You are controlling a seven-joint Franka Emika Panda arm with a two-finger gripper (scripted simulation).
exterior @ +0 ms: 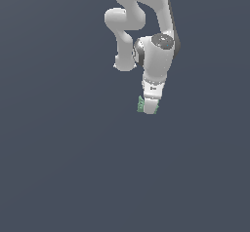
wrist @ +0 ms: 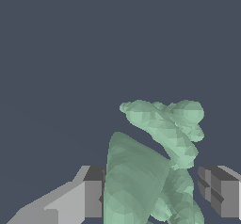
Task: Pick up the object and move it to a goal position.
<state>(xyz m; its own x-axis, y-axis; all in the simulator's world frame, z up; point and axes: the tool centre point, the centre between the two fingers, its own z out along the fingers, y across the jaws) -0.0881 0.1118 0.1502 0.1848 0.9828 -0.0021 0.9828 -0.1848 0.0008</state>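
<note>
The object (wrist: 141, 180) is a pale green jagged lump. In the wrist view it lies between my two grey fingers (wrist: 94, 192), close to the left one, with a gap before the right one. In the exterior view only green edges of the object (exterior: 140, 104) poke out on either side of the white gripper (exterior: 148, 110), which points down from the arm. The gripper is open around the object. I cannot tell whether the object rests on the dark ground or hangs above it. No goal marker shows in either view.
The white arm (exterior: 146, 21) comes down from the top of the exterior view. A plain dark blue-grey ground (exterior: 73, 167) lies all around it.
</note>
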